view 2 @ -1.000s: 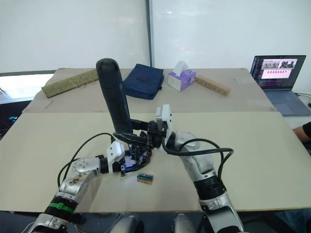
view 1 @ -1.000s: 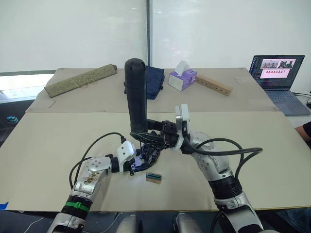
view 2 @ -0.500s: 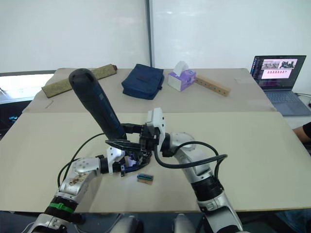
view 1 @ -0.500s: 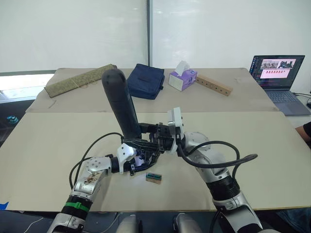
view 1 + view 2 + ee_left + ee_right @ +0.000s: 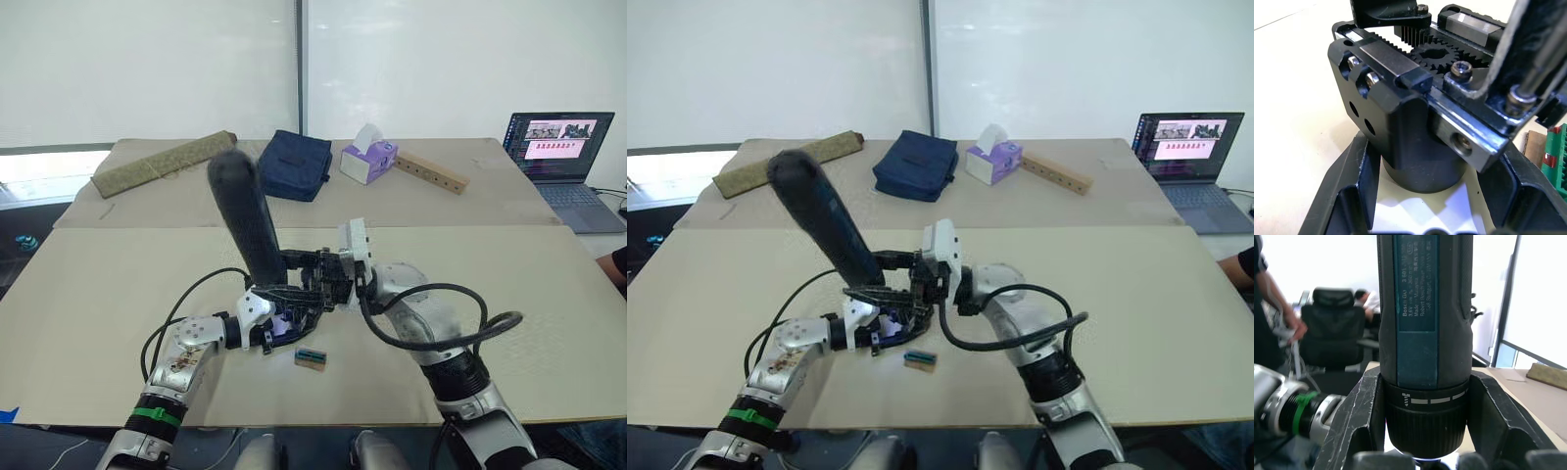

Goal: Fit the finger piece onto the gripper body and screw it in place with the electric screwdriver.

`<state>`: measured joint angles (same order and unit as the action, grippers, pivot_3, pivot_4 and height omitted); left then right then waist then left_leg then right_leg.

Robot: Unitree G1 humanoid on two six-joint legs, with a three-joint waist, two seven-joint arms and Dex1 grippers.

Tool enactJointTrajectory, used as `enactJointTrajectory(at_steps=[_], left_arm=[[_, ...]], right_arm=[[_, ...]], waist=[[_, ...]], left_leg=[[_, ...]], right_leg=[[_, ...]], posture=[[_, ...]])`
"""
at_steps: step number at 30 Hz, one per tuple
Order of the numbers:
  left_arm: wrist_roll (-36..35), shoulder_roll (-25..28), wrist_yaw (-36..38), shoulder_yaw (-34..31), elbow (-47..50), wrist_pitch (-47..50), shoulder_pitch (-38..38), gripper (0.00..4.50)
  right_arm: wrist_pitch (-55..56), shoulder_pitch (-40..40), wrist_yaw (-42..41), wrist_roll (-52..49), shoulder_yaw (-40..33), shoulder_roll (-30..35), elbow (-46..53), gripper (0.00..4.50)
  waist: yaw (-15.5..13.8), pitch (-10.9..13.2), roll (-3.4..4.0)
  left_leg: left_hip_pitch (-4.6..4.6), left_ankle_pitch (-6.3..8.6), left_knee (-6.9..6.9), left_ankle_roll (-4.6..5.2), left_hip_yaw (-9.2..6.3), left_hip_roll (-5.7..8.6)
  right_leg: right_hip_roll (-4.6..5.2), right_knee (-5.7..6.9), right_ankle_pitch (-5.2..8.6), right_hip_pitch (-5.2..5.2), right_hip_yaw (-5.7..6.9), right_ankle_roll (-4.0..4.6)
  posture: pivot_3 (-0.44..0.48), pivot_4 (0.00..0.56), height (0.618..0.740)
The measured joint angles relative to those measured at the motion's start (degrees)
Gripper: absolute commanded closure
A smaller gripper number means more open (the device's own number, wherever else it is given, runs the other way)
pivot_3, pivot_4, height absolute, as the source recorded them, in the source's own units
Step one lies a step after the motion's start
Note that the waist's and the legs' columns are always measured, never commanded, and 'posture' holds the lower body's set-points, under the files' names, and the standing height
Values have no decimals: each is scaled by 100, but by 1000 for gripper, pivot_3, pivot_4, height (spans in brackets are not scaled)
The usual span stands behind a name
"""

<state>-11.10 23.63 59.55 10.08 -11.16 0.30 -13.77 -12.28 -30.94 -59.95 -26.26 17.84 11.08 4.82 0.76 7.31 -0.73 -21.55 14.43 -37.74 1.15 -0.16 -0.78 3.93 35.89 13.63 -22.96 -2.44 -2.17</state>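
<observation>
The electric screwdriver point(image 5: 250, 225) is a thick black cylinder leaning to the left, its rounded end up. My right gripper point(image 5: 294, 287) is shut on its lower end; in the right wrist view its fingers point(image 5: 1359, 421) clamp the collar. Below it my left gripper point(image 5: 287, 323) is shut on the gripper body point(image 5: 1415, 122), which rests on the table. The metal bit point(image 5: 1535, 73) reaches down to a screw point(image 5: 1515, 100) on the body's frame. A black part point(image 5: 1386, 12) stands at the body's toothed rack; whether it is the finger piece I cannot tell.
A small green-and-tan block point(image 5: 311, 358) lies just in front of the grippers. On the far table are a rolled mat point(image 5: 162, 163), a blue bag point(image 5: 296, 164), a tissue box point(image 5: 368, 159) and a wooden bar point(image 5: 431, 171). A laptop point(image 5: 560, 147) stands at right.
The screwdriver has tipped from nearly upright to leaning left, and my right wrist has moved left and lower with it. The left gripper and the gripper body have stayed put.
</observation>
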Motion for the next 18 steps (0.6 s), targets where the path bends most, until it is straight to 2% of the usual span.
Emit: enactJointTrajectory(at_steps=[18], left_arm=[[0,-12,-12,6,16,32,4,2243]], right_arm=[[-56,7,-111,-221,-124,83,19,2602]], waist=[[0,-1,0]], left_leg=[[12,3,3,-3,0,2]], right_leg=[[10,-4,4,15,0,-2]], posture=[[0,150,740]])
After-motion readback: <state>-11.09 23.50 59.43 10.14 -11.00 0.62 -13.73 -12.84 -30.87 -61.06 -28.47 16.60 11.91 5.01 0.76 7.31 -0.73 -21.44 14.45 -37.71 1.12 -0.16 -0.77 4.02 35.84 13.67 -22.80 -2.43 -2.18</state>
